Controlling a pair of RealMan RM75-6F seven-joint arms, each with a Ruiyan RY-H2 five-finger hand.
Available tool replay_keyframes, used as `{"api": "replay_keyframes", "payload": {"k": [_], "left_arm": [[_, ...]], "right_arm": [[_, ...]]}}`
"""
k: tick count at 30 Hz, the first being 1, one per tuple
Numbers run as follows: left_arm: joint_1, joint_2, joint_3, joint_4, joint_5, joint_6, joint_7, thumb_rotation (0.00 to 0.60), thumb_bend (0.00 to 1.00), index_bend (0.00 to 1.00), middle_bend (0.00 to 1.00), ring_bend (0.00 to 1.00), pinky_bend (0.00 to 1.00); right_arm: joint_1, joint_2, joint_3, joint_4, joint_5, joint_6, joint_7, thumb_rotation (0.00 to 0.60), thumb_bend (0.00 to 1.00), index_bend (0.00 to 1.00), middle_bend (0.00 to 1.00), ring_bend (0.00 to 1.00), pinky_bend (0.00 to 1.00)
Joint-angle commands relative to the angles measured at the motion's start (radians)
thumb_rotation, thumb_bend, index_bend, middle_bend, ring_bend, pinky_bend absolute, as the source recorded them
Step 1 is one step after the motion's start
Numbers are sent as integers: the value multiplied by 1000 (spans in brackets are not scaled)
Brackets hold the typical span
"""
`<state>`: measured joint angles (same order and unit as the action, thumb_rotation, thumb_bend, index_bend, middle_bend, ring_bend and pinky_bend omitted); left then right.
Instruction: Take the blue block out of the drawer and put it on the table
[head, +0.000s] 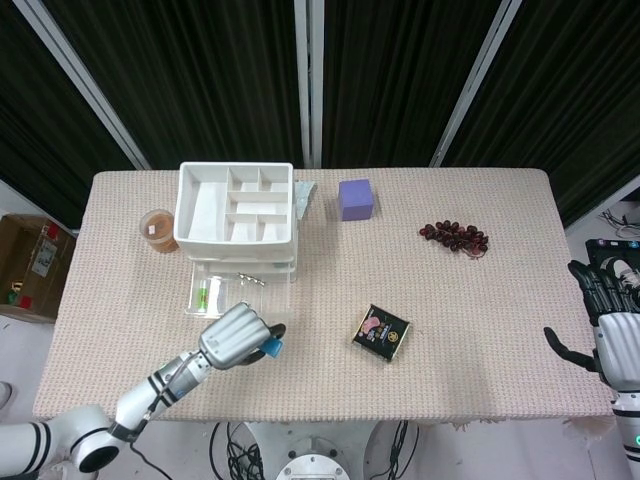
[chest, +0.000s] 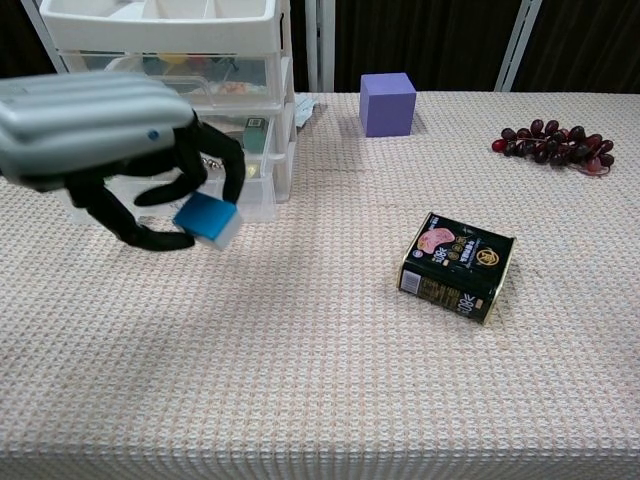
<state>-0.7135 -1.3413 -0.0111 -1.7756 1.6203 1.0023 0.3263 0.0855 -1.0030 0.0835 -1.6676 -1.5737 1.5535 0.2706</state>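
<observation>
While the left robot hand pinches the blue block above the desk, clear of the open drawer, lowering and releasing seem next; the right robot hand idles spread.

Bare cloth on the table lies open beneath and in front of the left hand. The open drawer stands behind it, and the black tin lies well off to its right.
</observation>
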Motion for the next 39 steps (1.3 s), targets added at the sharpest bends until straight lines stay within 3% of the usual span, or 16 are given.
{"api": "replay_keyframes", "payload": {"k": [1,5,9,11,16,20,23,26,27,31,33,39], "left_arm": [[-36,-65,5,56,-15,-66,50,600,359,525,817,917,1000],[-55,-106,4,91,-66,-128,97,600,353,505,810,912,1000],[-58,-138,-6,106,-126,-150,135,600,251,346,790,900,1000],[-51,-141,-10,98,-136,-136,133,600,223,312,780,895,1000],[1,-77,-20,22,-110,-11,108,600,161,295,737,879,1000],[98,45,-53,-61,-92,188,14,600,127,295,709,848,1000],[167,131,-86,-72,-152,289,-45,600,116,304,660,775,983],[218,230,-105,-60,-269,300,-105,559,96,315,546,607,760],[236,258,-108,-41,-314,296,-127,513,86,312,475,516,626],[305,308,-90,53,-398,306,-163,431,72,288,290,306,328],[351,314,-68,96,-396,333,-196,428,72,282,254,266,278],[479,292,-9,126,-333,455,-266,431,73,281,251,263,267]], "right_arm": [[-5,4,-1,-1,-1,6,2,600,225,0,66,0,0],[-9,8,-3,-2,-4,12,2,600,225,0,67,0,0],[-10,10,-4,-4,-4,12,3,600,226,0,67,0,0],[-10,10,-4,-3,-5,11,3,600,225,0,67,0,0],[-12,13,-2,-6,-7,18,4,600,226,0,67,0,0],[-12,16,-9,-6,-14,11,7,600,225,0,67,0,0],[-9,18,-12,-3,-17,3,24,600,226,0,67,0,0],[1,18,-14,8,-20,-14,35,600,227,0,70,0,0],[10,19,-17,14,-23,-31,39,600,231,0,70,0,0],[37,21,-17,30,-19,-79,37,600,246,0,56,0,0],[43,13,-10,39,-7,-84,38,600,257,0,44,0,0],[33,-28,0,64,17,-60,23,600,278,0,18,0,0]]}}
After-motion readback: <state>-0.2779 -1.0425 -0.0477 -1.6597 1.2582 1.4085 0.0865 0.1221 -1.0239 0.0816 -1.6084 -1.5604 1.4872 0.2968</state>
